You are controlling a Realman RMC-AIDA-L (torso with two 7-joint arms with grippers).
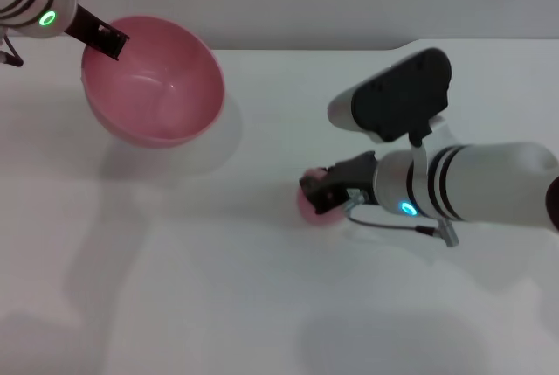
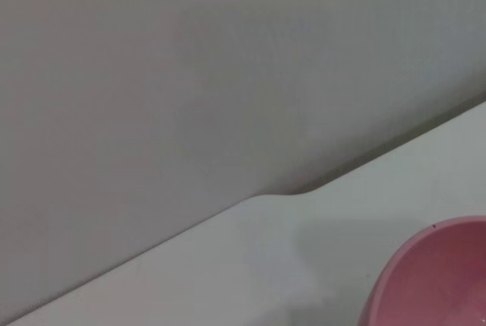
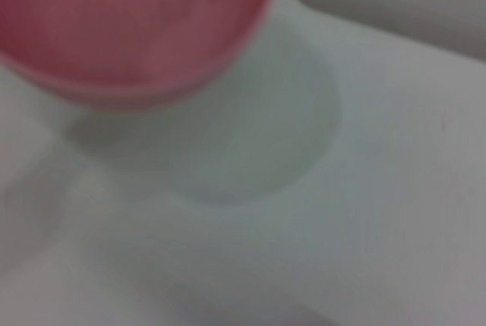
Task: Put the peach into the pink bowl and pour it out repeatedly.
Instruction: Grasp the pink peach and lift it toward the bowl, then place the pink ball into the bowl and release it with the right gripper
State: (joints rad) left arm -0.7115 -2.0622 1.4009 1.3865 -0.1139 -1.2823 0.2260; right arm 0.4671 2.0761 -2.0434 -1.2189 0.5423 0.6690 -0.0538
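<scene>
**Peach out of bowl, under right gripper**

The peach (image 1: 311, 206) lies on the white table (image 1: 175, 288), well apart from the pink bowl (image 1: 153, 80) and to its right. The right gripper (image 1: 321, 191) sits over it, fingers closing around the fruit as far as the head view shows; whether it is lifted clear of the table cannot be told. The left gripper (image 1: 106, 38) clamps the bowl's far rim and holds it tipped, its mouth turned toward the robot. The bowl is empty. Judged stage: a fresh cycle is beginning, with the pick-up in hand and the carry, drop and pour outstanding. The peach is round, with no long axis; its leaf mark is hidden, so its facing cannot be told.
</scene>
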